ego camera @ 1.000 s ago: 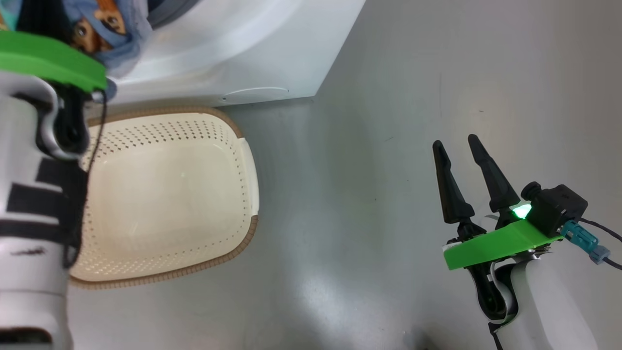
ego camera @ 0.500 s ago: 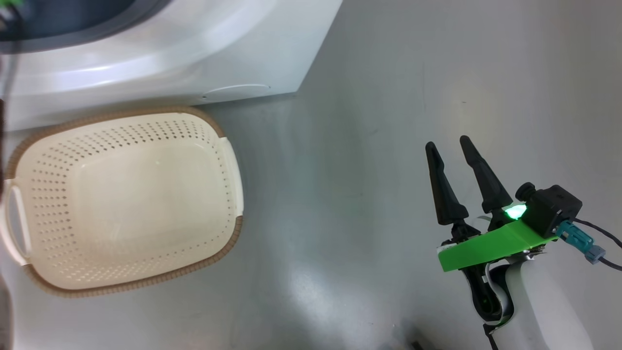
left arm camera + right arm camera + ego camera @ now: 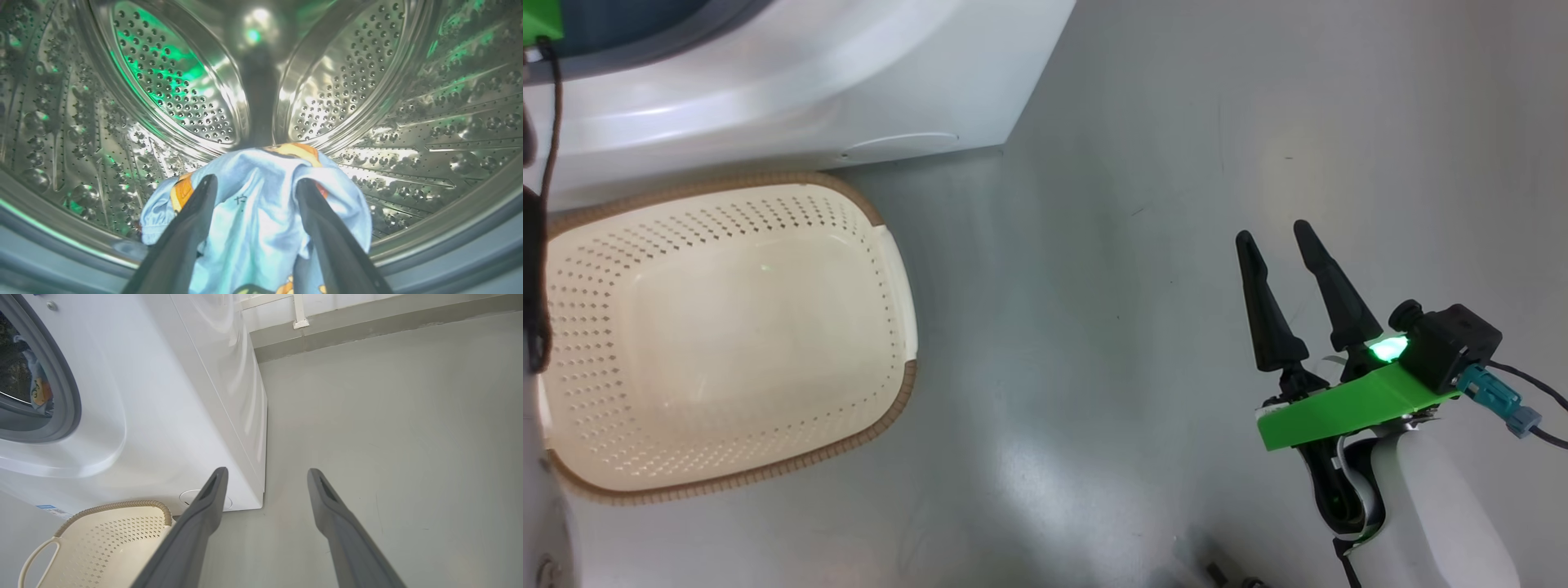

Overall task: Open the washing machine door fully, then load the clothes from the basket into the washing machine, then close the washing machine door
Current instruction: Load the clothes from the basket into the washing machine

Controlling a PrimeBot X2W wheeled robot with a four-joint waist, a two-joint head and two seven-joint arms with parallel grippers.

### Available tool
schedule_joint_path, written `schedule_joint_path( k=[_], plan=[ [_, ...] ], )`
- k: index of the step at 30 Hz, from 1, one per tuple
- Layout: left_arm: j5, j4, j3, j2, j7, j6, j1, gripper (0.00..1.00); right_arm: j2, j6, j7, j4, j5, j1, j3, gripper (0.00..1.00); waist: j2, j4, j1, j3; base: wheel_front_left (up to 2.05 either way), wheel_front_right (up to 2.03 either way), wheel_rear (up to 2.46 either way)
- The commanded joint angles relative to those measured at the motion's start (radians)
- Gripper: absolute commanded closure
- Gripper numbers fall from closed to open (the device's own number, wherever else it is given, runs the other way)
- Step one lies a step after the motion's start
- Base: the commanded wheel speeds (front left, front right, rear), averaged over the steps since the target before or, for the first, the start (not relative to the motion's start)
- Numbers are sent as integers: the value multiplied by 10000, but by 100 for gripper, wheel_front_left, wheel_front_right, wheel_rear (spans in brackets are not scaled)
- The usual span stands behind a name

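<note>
My left gripper (image 3: 256,179) is inside the washing machine's steel drum (image 3: 171,81), its fingers spread open. The clothes (image 3: 261,220), light blue with orange figures, lie bunched on the drum floor between and under the fingers. Through the machine's opening the clothes (image 3: 36,390) are visible past the grey gasket. The cream basket (image 3: 892,269) with its brown braided rim stands empty on the floor against the white washing machine (image 3: 849,82). My right gripper (image 3: 1272,231) hovers open over bare floor, well to the right of the basket. The washing machine door is out of view.
Grey floor (image 3: 1094,286) stretches between the basket and my right arm. The machine's corner (image 3: 261,498) sits just left of my right gripper (image 3: 266,470), and the basket (image 3: 114,506) lies below it. A wall with a white bracket (image 3: 300,322) runs behind.
The head camera has shifted. A second ago the clothes hung by my left wrist at the machine's opening in the head view; now they have gone from that view. The right gripper stays open.
</note>
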Motion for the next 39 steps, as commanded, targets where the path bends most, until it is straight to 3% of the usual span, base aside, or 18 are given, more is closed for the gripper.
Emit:
schedule_joint_path(
  k=[1,11,39],
  plan=[
    [154,-193,237,394,-51,-54,-51,0,45,16,-48,-225,125,44,171,0,0,34,0,-6,0,0,0],
    [284,-462,673,61,-51,-95,464,0,45,16,-48,-186,22,56,116,0,0,234,0,-177,0,0,0],
    [1082,-3319,1108,-1224,-51,-101,5167,0,-189,16,-48,-9,-737,645,-511,0,0,1564,0,-1545,0,0,0]
  ],
)
